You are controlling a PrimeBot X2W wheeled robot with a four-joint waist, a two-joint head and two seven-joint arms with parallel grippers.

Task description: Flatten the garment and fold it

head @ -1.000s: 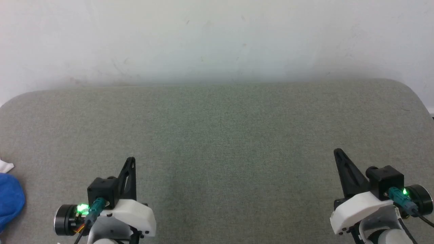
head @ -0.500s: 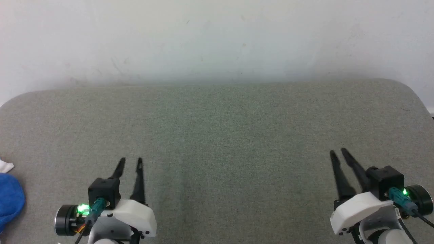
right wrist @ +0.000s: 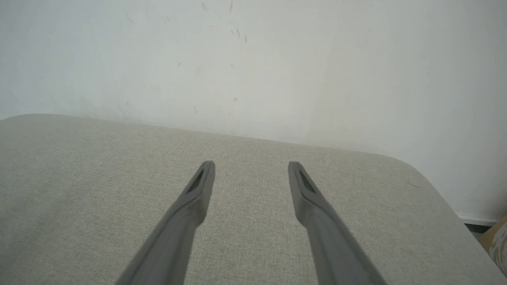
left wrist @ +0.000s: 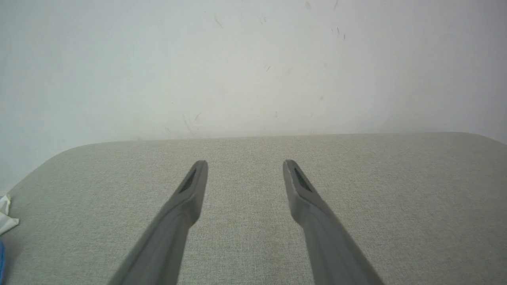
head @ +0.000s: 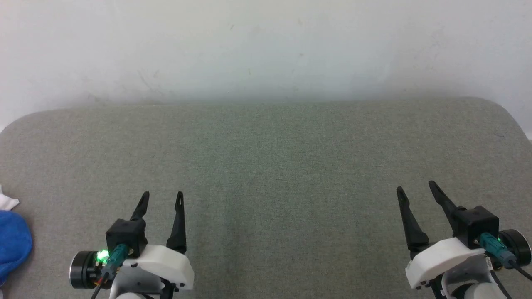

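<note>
Head view, looking down on a grey fabric pad (head: 266, 158) with rounded far corners, set against a scuffed white wall (head: 266, 50). The left gripper (head: 162, 194) sits at 7 o'clock and the right gripper (head: 416, 186) at 5 o'clock, well apart from each other. Each has a white housing, a black camera block with a green light, and two dark fingers pointing toward 12 o'clock.

Both grippers are released: their fingers are spread wide with nothing between them, only bare pad beyond. The left wrist view shows the left gripper (left wrist: 245, 163) with its tips parted over the pad, and the right wrist view shows the same for the right gripper (right wrist: 251, 163).

The garment (head: 12, 243) lies bunched at the picture's edge at 8 o'clock, cut off by the frame. A rounded blue lump shows, with a scrap of white cloth just above it. It is at 9 o'clock from the left gripper, apart from it and touched by neither gripper. In the left wrist view the garment (left wrist: 5, 215) appears at 8 o'clock as a white corner with a sliver of blue below.

In the right wrist view, a tan thing (right wrist: 497, 241) at 4 o'clock, past the pad's corner, is too cropped to identify.
</note>
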